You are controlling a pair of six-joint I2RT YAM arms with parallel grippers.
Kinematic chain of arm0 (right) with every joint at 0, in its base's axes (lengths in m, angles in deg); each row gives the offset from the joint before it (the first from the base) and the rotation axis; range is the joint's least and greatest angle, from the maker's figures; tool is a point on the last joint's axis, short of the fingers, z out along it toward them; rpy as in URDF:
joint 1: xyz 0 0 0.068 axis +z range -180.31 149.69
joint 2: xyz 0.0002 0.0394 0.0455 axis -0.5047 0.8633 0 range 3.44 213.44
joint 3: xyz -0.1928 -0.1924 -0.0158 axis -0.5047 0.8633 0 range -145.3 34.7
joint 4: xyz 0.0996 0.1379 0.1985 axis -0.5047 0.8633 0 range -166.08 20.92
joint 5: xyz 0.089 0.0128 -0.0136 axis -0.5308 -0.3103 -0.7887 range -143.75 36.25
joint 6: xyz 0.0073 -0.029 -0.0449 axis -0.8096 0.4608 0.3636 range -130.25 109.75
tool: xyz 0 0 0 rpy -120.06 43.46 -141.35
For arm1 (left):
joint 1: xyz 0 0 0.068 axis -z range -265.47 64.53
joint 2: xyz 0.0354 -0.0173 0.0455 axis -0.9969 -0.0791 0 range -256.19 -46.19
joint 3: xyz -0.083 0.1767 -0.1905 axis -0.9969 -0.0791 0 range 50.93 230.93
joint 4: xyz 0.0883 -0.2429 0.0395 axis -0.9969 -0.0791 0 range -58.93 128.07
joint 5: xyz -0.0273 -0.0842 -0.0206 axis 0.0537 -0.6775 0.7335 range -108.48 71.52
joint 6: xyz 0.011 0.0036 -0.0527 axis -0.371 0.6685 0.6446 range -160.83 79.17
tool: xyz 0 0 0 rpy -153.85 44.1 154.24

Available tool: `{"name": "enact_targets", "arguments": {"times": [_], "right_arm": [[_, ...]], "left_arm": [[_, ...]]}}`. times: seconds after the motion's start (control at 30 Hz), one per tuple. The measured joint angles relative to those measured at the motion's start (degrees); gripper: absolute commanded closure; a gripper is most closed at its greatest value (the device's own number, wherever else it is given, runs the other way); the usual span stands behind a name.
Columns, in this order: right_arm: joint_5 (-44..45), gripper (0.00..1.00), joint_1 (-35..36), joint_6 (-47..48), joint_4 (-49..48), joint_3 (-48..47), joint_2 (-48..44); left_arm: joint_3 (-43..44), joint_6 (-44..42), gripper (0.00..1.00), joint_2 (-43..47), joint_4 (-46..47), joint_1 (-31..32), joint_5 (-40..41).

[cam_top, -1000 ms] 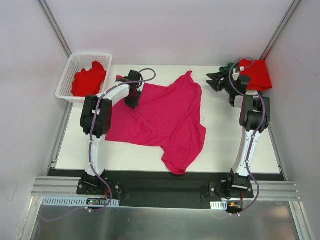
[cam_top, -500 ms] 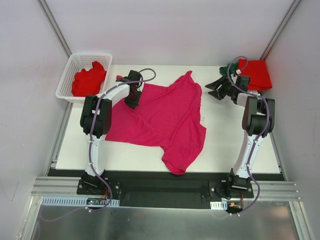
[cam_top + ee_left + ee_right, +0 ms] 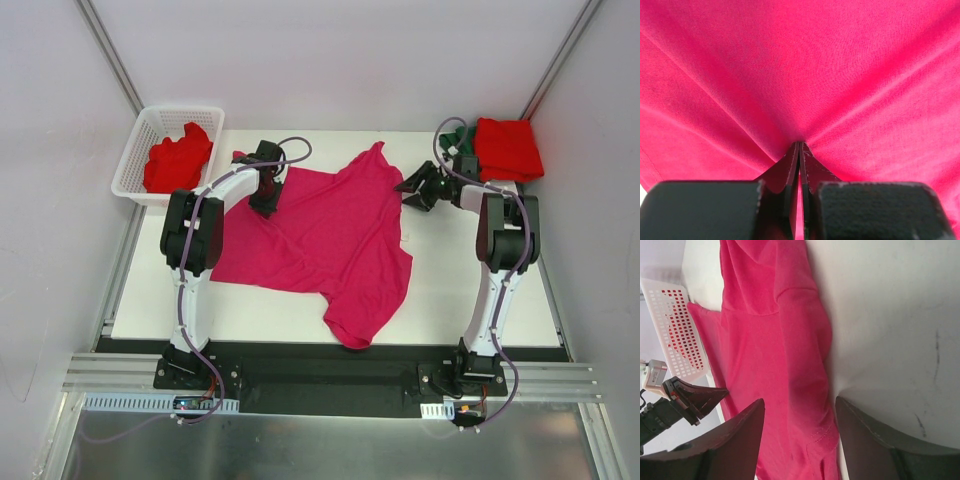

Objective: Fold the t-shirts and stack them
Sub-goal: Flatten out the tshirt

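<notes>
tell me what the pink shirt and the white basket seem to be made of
The pink t-shirt: soft matte cloth, probably cotton knit; it puckers into fine folds where the left gripper pinches it. The basket: rigid white plastic, by its look; moulded lattice walls.

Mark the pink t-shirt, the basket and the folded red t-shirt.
pink t-shirt (image 3: 340, 235): top external view, middle of the spread cloth.
white basket (image 3: 132, 155): top external view, left lattice wall.
folded red t-shirt (image 3: 508, 148): top external view, centre of its top face.
</notes>
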Motion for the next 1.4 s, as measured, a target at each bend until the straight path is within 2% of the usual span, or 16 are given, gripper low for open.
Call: {"name": "enact_targets", "arguments": {"times": [0.27, 0.53, 0.83, 1.13, 1.4], "right_arm": [[-0.5, 0.38, 1.2, -0.1, 2.2, -0.8, 0.2], [-3.7, 0.38, 1.6, -3.5, -1.0, -0.8, 1.6], [-7.5, 0.37, 1.6, -11.8, -10.8, 2.2, 3.1], [-9.3, 0.36, 1.5, -23.4, -26.6, 7.0, 3.7], [-10.3, 0.36, -1.5, -29.1, -34.7, 11.1, 2.0]], "left_arm": [[-0.1, 0.0, 1.0, 0.1, 0.0, 0.0, 0.0], [-0.1, 0.0, 1.0, 0.1, 0.0, 0.0, 0.0], [-0.2, 0.0, 1.0, 0.2, 0.0, 0.0, 0.0], [-0.2, 0.0, 1.0, 0.2, 0.0, 0.0, 0.0], [-0.2, 0.0, 1.0, 0.2, 0.0, 0.0, 0.0]]}}
